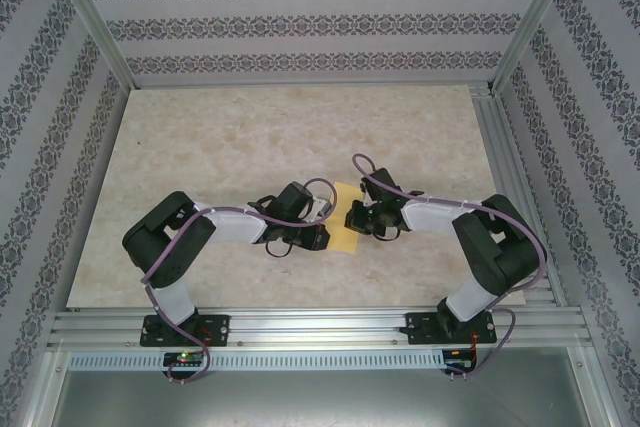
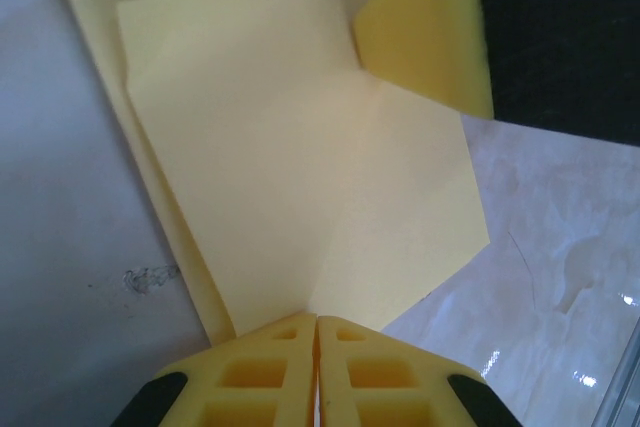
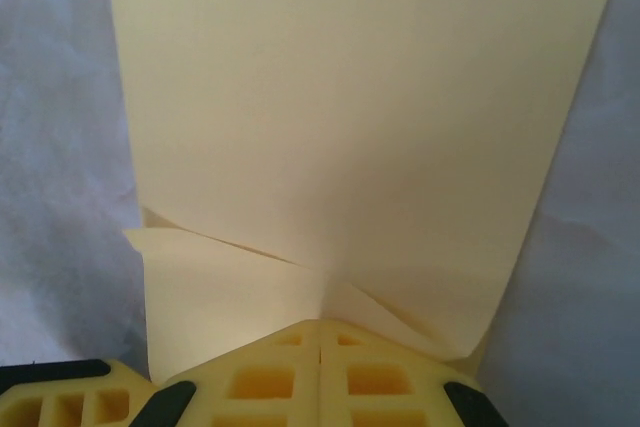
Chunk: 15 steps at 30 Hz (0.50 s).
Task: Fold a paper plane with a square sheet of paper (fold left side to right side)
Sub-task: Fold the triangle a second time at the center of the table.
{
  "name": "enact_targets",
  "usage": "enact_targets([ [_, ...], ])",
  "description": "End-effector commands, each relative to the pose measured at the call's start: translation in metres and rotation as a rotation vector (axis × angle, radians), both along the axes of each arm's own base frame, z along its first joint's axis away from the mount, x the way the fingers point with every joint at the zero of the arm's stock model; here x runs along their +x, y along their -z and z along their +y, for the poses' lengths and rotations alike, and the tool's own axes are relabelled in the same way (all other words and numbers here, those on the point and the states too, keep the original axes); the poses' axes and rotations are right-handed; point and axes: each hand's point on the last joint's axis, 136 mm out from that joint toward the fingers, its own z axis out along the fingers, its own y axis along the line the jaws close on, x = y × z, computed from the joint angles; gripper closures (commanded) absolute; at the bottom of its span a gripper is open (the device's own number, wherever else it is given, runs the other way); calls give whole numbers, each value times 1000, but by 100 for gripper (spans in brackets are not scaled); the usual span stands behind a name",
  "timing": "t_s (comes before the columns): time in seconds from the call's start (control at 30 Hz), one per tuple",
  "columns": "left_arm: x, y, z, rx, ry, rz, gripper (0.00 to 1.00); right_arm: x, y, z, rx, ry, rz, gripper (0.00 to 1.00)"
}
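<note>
The square sheet of paper (image 1: 346, 238) is pale yellow, partly folded, and lies mid-table between both grippers. My left gripper (image 1: 322, 215) meets its left edge. In the left wrist view the left gripper (image 2: 316, 319) is shut, and a crease in the paper (image 2: 300, 167) runs straight into its tips. My right gripper (image 1: 356, 215) comes in from the right. In the right wrist view the right gripper (image 3: 320, 323) is shut where two flaps of the paper (image 3: 350, 97) converge, and the sheet rises in front of it. A right gripper finger (image 2: 430, 37) shows at the paper's far side.
The beige marble-patterned table (image 1: 250, 147) stretches open behind and to the left of the arms. Patterned walls with aluminium posts (image 1: 95, 17) enclose it. A metal rail (image 1: 320, 327) runs along the near edge by both bases.
</note>
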Motion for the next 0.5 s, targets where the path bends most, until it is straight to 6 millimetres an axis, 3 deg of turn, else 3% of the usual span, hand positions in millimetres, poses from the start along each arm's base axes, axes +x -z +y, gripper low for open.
enact_targets([
  [0.0,-17,18,14,80,21,49,88,12,2,-2,-40,0,-24,95],
  [0.1,-15,11,12,70,21,40,88,5,11,-8,-68,1,10,95],
  [0.33,-2,-28,-6,-6,30,-12,86,-11,23,-21,-110,3,57,95],
  [0.47,5,-38,-16,-40,32,-20,86,-14,26,-24,-108,9,68,95],
])
